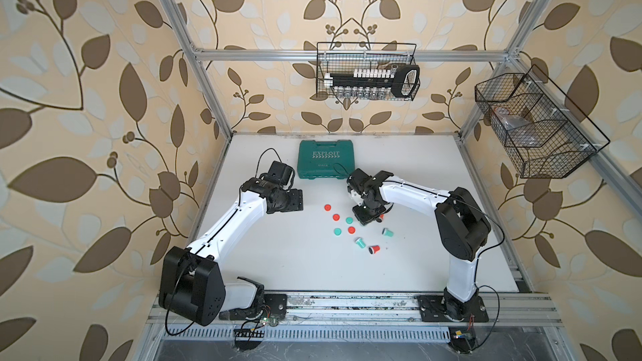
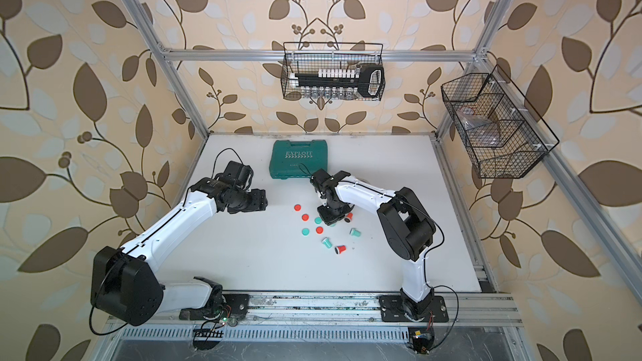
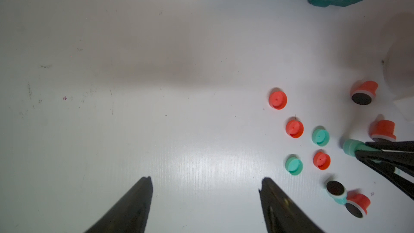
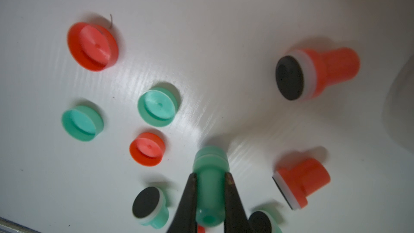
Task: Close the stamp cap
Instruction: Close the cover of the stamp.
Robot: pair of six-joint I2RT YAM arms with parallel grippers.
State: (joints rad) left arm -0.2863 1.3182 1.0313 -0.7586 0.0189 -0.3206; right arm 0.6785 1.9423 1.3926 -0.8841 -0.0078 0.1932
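Fingers point(image 4: 188, 198) of the right end effector point(image 4: 210, 175) are clamped together on the narrow shaft of a green stamp point(image 4: 210, 160). Its wide head points down at the white counter point(image 4: 224, 19). The head looks covered by a green cap; whether it touches the counter cannot be told. Just beside the held stamp are loose red caps point(image 3: 294, 128), three in the left wrist view, and two loose green caps point(image 3: 320, 136), all flat on the counter and apart from each other. Around the grip lie uncapped red stamps point(image 4: 313, 72) and uncapped green stamps point(image 4: 152, 209), tipped on their sides with black pads showing. In both top views this cluster sits mid-counter, under and just in front of the right wrist. The left end effector point(image 3: 205, 184) hovers with jaws wide apart and nothing between them, over bare counter, well apart from the caps. A closed green tool case point(image 1: 324, 159) marked EXPLOIT lies toward the back of the counter, between the two arms.
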